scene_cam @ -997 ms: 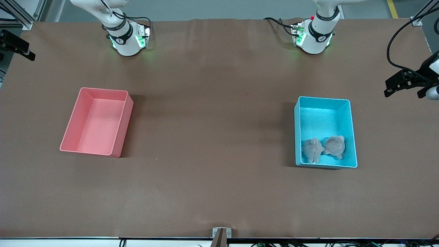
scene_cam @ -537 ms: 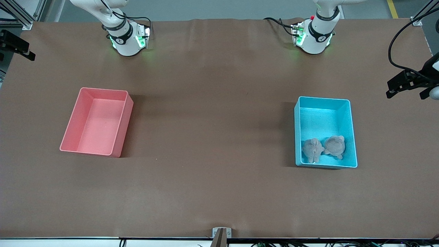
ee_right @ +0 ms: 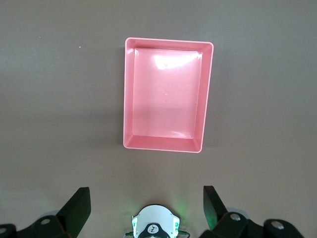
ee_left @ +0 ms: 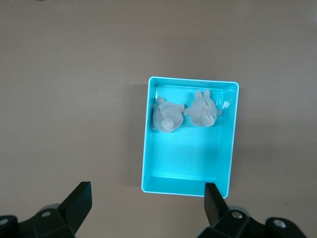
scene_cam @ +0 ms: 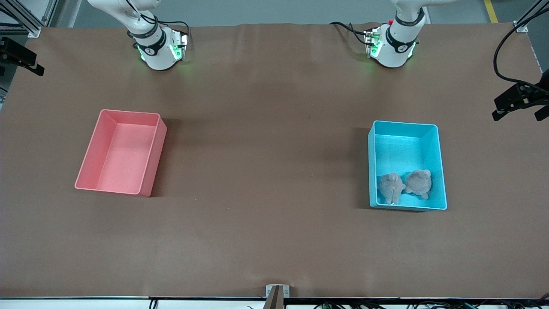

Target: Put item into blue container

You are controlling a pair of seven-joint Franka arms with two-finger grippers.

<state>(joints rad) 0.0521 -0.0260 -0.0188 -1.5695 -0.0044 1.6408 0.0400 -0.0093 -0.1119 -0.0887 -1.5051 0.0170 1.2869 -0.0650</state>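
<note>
Up high, the left end effector (ee_left: pixel 147 203) hangs with its fingers (ee_left: pixel 79 203) spread wide apart and nothing between them, looking straight down on the blue container (ee_left: pixel 228 144). Two small grey plush toys (ee_left: pixel 166 117) lie side by side inside that container (scene_cam: pixel 441 171), at the end nearer the front camera, touching each other. The right end effector (ee_right: pixel 146 203) is likewise held aloft, fingers apart and empty, over the pink bin (ee_right: pixel 128 99), with its own arm's base below it. On the brown table (scene_cam: pixel 266 171), the pink bin (scene_cam: pixel 92 150) sits toward the right arm's end, well apart from the blue one.
</note>
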